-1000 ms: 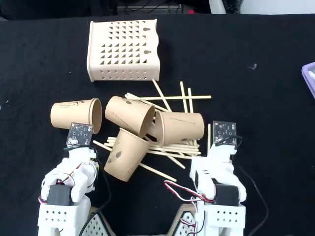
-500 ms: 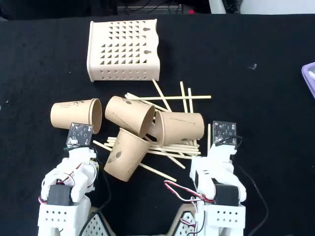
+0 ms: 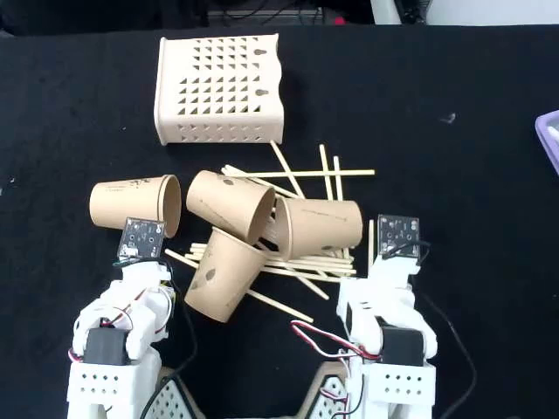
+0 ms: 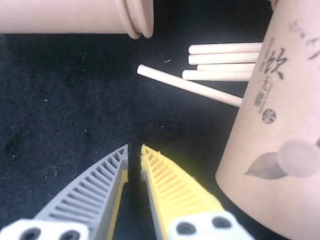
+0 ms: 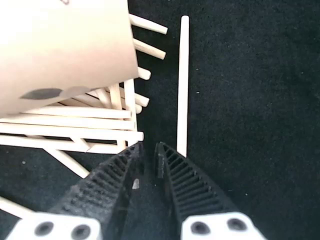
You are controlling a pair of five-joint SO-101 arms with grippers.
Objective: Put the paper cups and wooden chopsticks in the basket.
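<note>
Several brown paper cups lie on their sides mid-table: one at the left (image 3: 135, 202), one in the middle (image 3: 229, 204), one at the right (image 3: 321, 228), one in front (image 3: 222, 274). Wooden chopsticks (image 3: 307, 262) lie scattered under and behind them. The white perforated basket (image 3: 219, 89) lies farther back. My left gripper (image 4: 134, 151) is shut and empty over the black cloth, between a cup's rim (image 4: 135, 17) and another cup (image 4: 280, 125). My right gripper (image 5: 149, 148) is shut and empty beside a single chopstick (image 5: 183, 85) and the chopstick pile (image 5: 90, 125).
A purple object (image 3: 548, 140) shows at the table's right edge. Both arm bases (image 3: 113, 349) (image 3: 389, 340) stand at the near edge. Black cloth lies open to the right of the pile and around the basket.
</note>
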